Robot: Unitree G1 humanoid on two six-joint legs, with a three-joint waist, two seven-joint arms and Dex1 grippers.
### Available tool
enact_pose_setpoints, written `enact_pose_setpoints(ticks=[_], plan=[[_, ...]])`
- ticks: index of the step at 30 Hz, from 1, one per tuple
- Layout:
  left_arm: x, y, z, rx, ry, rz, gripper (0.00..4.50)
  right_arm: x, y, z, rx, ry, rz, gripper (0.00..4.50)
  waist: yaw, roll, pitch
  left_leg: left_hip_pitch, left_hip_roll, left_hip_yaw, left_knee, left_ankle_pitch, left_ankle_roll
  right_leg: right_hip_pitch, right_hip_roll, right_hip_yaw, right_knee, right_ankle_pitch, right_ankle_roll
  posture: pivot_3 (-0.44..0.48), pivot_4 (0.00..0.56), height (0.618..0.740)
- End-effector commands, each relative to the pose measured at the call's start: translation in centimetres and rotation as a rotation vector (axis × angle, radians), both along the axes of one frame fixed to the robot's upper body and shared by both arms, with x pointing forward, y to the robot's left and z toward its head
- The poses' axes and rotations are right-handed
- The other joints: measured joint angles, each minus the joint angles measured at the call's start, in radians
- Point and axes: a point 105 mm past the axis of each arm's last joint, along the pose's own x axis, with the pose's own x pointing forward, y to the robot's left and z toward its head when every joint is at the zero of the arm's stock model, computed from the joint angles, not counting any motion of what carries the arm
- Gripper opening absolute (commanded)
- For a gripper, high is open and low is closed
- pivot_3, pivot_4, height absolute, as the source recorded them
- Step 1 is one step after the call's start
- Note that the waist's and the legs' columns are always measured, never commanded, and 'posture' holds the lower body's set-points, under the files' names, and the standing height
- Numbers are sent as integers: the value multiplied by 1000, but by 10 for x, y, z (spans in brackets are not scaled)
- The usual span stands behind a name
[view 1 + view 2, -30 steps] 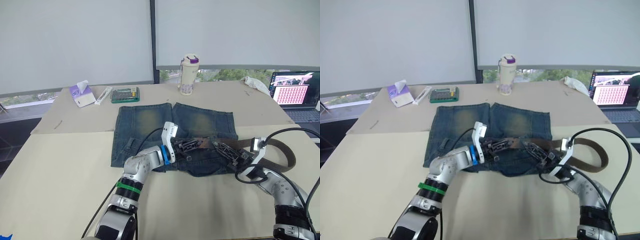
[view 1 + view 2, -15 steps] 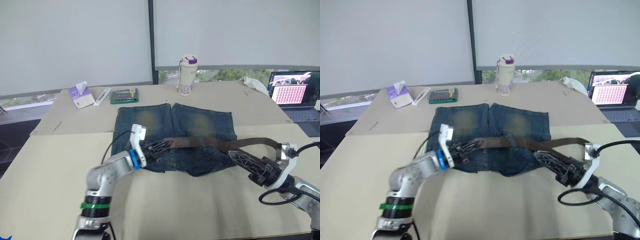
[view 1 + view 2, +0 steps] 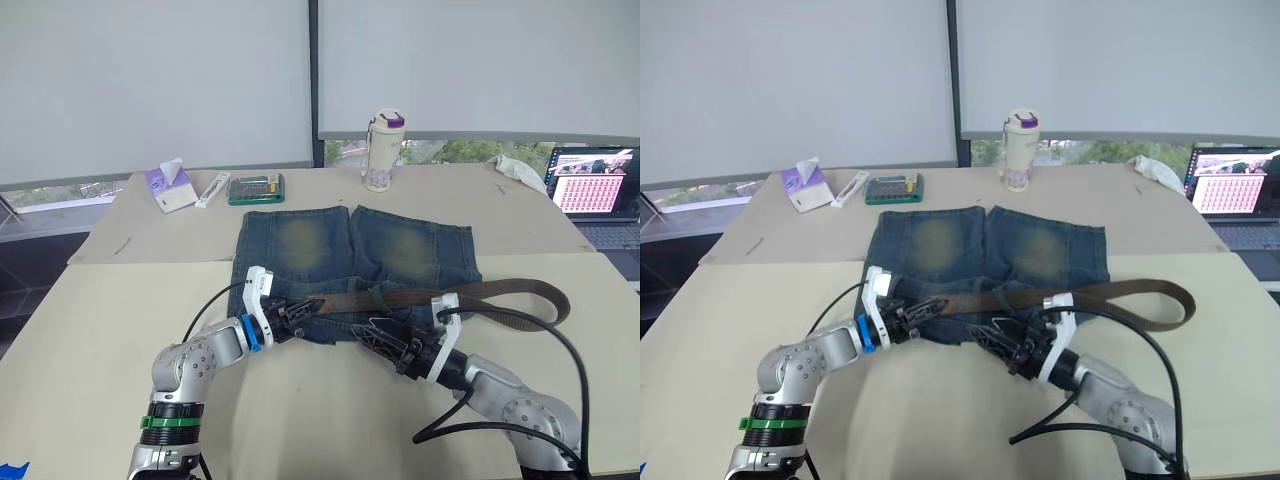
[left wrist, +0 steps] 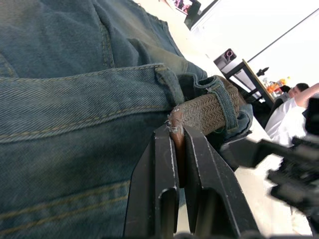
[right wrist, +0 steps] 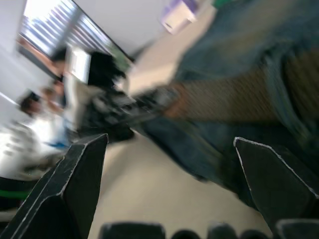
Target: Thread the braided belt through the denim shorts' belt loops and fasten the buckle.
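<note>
Beige surface point(image 3: 90, 330) under a big window with the blinds down, and the denim shorts point(image 3: 355, 255) lie flat in the middle of it, waistband toward the robot, legs pointing at the white tumbler point(image 3: 382, 151) at the far edge. That layout makes sense to me: the waistband is the working edge, so it sits closest to both arms.

The braided belt point(image 3: 470, 296) runs along the waistband and trails off past the shorts on the side away from the tissue pack point(image 3: 167, 187), curling back in a loop. The left gripper point(image 3: 304, 309) is clamped on the belt's tip point(image 4: 175, 121) at the waistband corner nearest the tissue pack, probably so it can drag the strap onward to the next loop. The right gripper point(image 3: 377, 334) sits wide open just at the waistband's near edge, mid-shorts, holding nothing; my guess is it's lining up to pin the denim or feed slack.

The head views only give the general arrangement. The left wrist view is the useful one: the strap has passed under one belt loop point(image 4: 223, 101), while another loop point(image 4: 169, 85) sits right beside the tip. The right wrist view mainly confirms the wide jaw gap. I can't spot the buckle.
</note>
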Motion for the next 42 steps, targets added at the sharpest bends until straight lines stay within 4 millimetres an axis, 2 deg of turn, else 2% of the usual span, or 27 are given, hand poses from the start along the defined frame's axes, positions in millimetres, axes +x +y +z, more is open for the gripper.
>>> enact_pose_setpoints(ticks=[1,10,16,18,20,24,28,31,37,42], plan=[[3,-10,19,-32,-84,-20,0,3,-8,5,-34,-68,-33,4480,-1,0,0,0,0,0,0,0,0,0,0,0,0,0,0,0,150,740],[3,-43,22,-70,-84,-78,0,11,-18,15,-11,-126,-133,4480,-1,-1,0,0,1,1,0,0,0,0,1,0,0,0,0,0,150,740],[3,-58,19,-61,-87,-105,0,29,-25,22,55,-148,-313,4480,-2,-1,0,0,1,1,0,0,0,1,1,0,0,0,0,0,150,740],[4,-60,17,-54,-83,-102,0,38,-36,28,143,-157,-443,4480,-2,0,0,1,1,0,-1,0,0,1,1,0,0,0,0,0,150,740],[5,-57,12,-36,-76,-88,0,44,-54,30,238,-148,-575,4480,-3,0,0,1,1,0,-1,0,0,0,1,0,0,0,0,0,150,740],[8,-46,7,-13,-66,-50,0,44,-68,29,316,-124,-648,4480,-1,0,0,0,0,0,-1,0,0,0,0,1,0,0,0,0,150,740],[12,-20,3,16,-59,-3,0,43,-81,21,358,-78,-705,4480,-4,1,-1,0,1,0,-1,0,0,-1,1,1,1,0,-1,0,150,740],[14,-12,6,10,-61,15,0,40,-80,21,354,-71,-670,4480,-3,1,-1,0,1,0,-1,0,0,-1,1,0,1,0,-1,0,150,740],[11,-23,12,-22,-66,-16,0,26,-36,24,339,-29,-386,4480,-5,1,-1,0,1,0,-1,0,0,-1,1,0,0,0,-1,0,150,740],[4,-29,16,-58,-62,-59,0,21,-10,28,365,11,-264,4480,-10,1,-1,0,2,0,-2,0,0,-1,2,0,0,0,0,0,150,740]])
